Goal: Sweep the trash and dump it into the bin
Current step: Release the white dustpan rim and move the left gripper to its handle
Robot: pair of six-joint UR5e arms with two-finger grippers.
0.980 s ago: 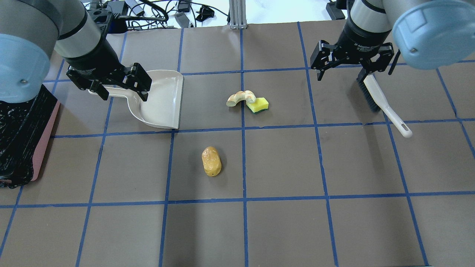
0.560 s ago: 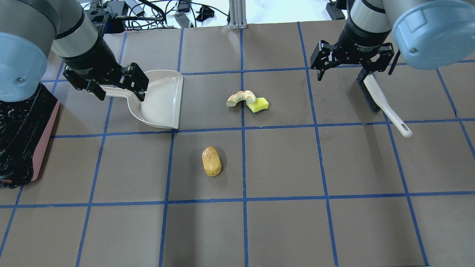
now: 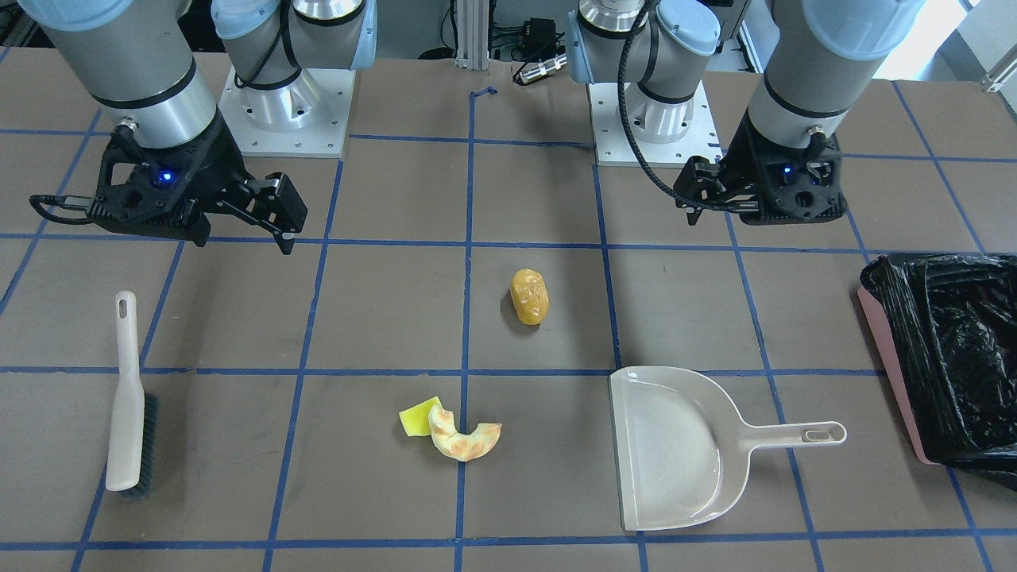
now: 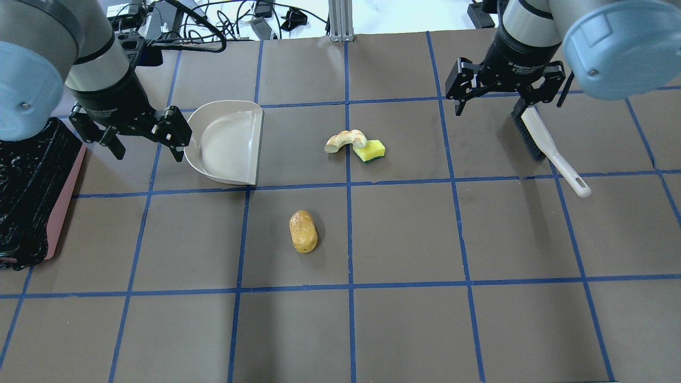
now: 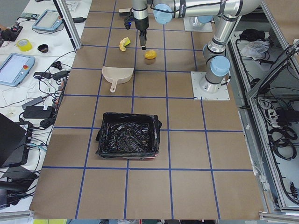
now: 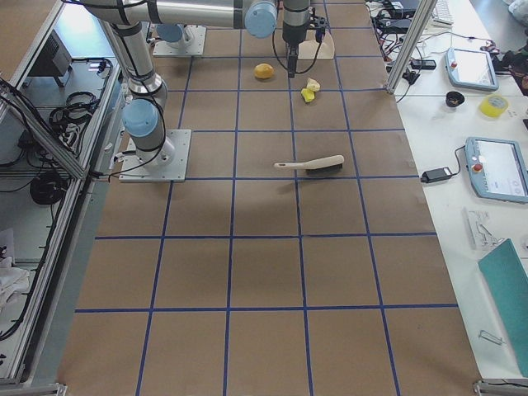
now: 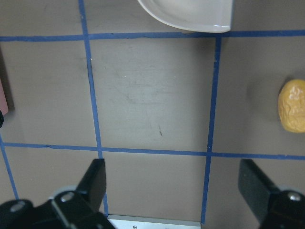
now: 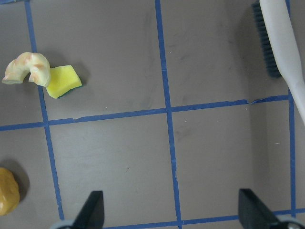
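The left gripper [image 4: 144,151], fingers spread and empty, has moved slightly toward the bin [image 4: 26,197], so nothing is grasped yet; the right gripper [image 4: 508,103] stays spread-fingered over the brush [image 4: 553,154], and the trash [image 4: 302,231] lies unswept mid-desk [image 4: 404,330].

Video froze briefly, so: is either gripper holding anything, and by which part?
Nothing. Both the left gripper and right gripper are open; dustpan and brush lie free.
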